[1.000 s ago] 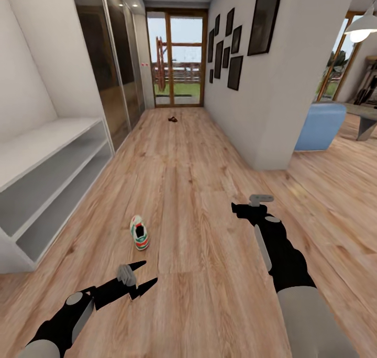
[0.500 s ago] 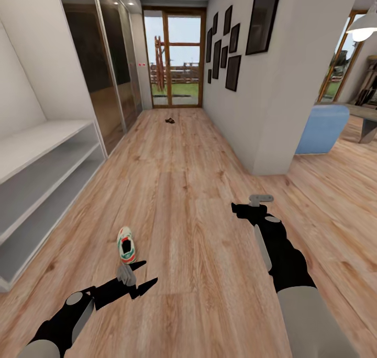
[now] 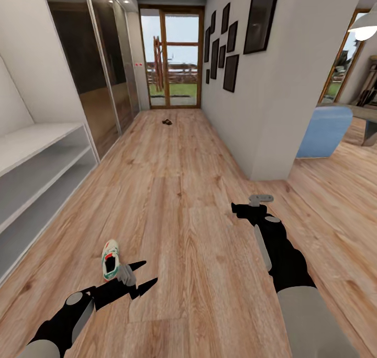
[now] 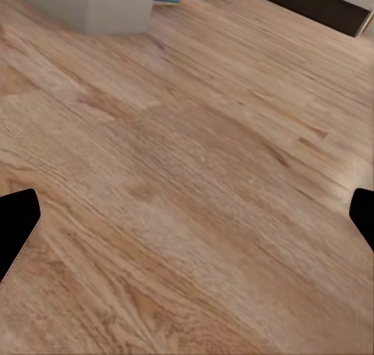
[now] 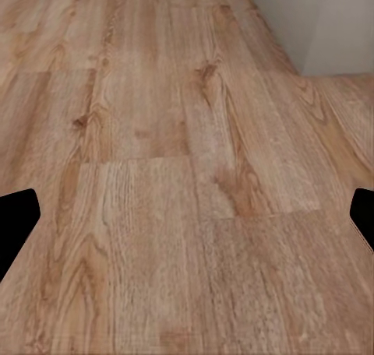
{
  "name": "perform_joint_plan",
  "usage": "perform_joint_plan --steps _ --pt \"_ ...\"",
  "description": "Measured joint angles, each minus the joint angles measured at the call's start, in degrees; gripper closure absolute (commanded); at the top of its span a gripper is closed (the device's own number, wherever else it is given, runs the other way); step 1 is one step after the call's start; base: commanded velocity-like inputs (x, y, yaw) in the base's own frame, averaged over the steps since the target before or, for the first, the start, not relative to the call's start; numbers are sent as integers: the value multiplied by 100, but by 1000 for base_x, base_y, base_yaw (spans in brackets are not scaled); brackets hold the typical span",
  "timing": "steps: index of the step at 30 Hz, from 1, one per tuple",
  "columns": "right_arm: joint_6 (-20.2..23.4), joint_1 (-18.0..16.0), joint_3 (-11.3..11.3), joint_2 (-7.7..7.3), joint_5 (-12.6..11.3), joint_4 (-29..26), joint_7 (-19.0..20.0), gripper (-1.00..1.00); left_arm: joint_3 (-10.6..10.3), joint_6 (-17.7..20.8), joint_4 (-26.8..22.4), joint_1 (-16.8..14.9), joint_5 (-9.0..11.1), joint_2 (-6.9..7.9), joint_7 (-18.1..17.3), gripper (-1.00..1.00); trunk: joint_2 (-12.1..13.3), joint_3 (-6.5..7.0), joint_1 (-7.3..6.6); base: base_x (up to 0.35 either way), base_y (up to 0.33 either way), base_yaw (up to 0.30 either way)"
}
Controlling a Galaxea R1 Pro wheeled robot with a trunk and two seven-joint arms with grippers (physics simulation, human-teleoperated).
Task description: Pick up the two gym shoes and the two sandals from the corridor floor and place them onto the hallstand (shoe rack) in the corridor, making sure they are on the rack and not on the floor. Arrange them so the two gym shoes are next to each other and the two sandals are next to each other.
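Left gripper [image 3: 146,275]: two black fingers spread wide apart, nothing held, bare planks between them; in the left wrist view its fingertips [image 4: 17,229] sit at opposite edges with only flooring between.

Right gripper [image 3: 235,209]: held out over the floor, empty. In the right wrist view its fingertips [image 5: 17,215] stand wide apart at the picture's edges, with only wood between them.

Gym shoe [image 3: 110,259]: one white sneaker with green stripe and red-orange accents, lying on the floor just beside the left gripper, on its outer side and slightly ahead of the fingers, opening upward. Not grasped; whether it touches the grey part of the gripper cannot be told.

Sandal [image 3: 167,122]: small dark shape on the floor far down the corridor, near the glass door [image 3: 172,59]; too small to tell more.

Corridor floor [image 3: 178,190]: light brown wood-grain planks with knots.

White shelf unit [image 3: 36,169]: pale, with open shelf levels, against the left wall.

Room: mirrored wardrobe doors [image 3: 99,75] beyond the unit; dark picture frames [image 3: 230,38] on the right wall; blue seat [image 3: 324,130] past the wall corner.
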Motion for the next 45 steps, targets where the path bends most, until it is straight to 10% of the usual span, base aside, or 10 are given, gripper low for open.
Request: perform_joint_plan --steps 45 --pt "-2 0 3 3 8 2 0 -100 11 9 2 0 -3 0 -1 -100 0 0 -1 330 -88 0"
